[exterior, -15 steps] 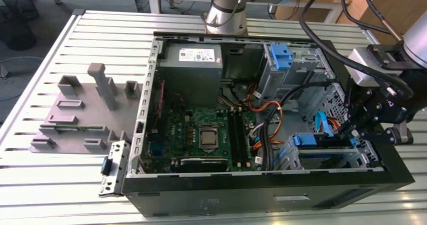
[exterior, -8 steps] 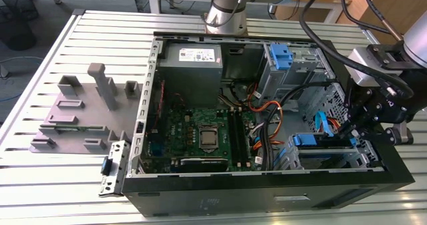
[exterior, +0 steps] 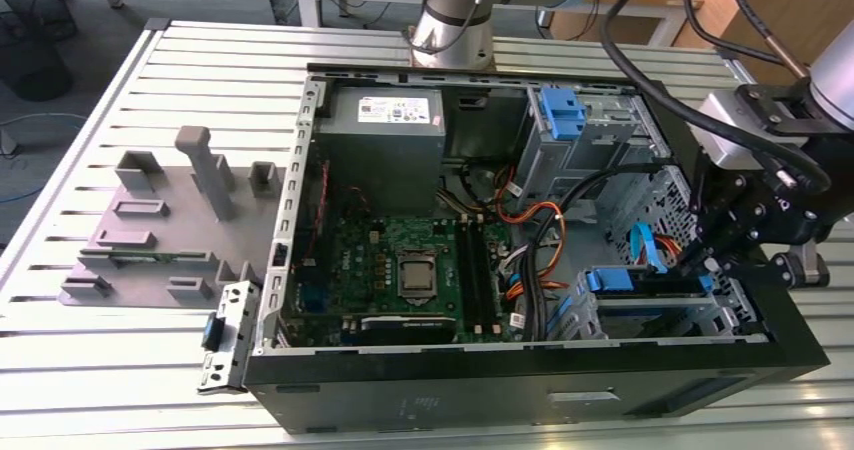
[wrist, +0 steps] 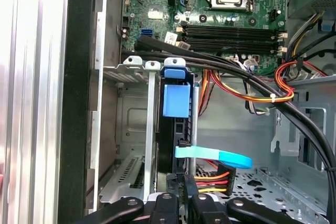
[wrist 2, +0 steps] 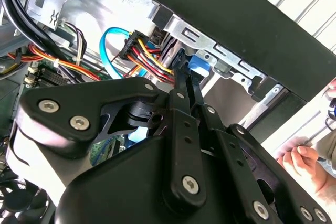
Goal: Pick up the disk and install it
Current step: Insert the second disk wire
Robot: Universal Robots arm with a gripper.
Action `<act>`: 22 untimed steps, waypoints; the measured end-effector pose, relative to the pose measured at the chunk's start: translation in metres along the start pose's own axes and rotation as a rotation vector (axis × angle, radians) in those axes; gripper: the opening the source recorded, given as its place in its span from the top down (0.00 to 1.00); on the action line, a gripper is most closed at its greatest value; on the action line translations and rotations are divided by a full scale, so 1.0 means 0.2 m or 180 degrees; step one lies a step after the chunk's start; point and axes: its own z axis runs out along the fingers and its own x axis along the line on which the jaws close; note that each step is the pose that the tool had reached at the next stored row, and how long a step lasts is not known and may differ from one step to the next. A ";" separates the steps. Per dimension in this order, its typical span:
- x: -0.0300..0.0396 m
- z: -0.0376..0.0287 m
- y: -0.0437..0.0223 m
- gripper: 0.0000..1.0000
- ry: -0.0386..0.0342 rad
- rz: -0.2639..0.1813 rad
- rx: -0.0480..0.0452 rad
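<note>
Grey slatted table [exterior: 107, 100] carries the whole job, and on it lies the open black computer case [exterior: 534, 390] with its side off, so I look straight down onto the green motherboard [exterior: 400, 270] and the grey power-supply box [exterior: 380, 120] at the far side. At the near right corner of the case, on the exterior view's right, sits the metal drive cage [exterior: 727, 305], and that is where I judge the work stands: the pick-up looks done, and the disk [wrist: 176, 129] is part-way or fully in the cage slot, between the cage's upright metal guides. I cannot tell whether it is fully seated, and no cable looks plugged into it, so I count the install as late but unconfirmed. The disk stands on edge, not flat. Its long axis runs across the case from the right wall toward the motherboard, and the blue plastic end [wrist: 175, 98] leads on the motherboard side. The gripper [wrist: 181, 203] is right at the disk's opposite end, on the case's right wall side. In the second wrist view the gripper [wrist 2: 188, 80] has its two fingers drawn close together with hardly a gap, and I make out nothing pinched between them. They look set against the disk's end, but contact is hidden from me. A pale blue data cable [wrist: 215, 156] and a red, yellow and black power bundle [wrist: 210, 177] lie just beside the slot. A person's hand [wrist 2: 296, 161] rests outside the case.
</note>
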 end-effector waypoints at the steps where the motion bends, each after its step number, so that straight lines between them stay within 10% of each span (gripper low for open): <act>1: 0.000 0.000 0.005 0.84 0.0000 0.0000 0.0004; 22: -0.005 0.018 0.035 0.84 0.0001 0.0000 0.0010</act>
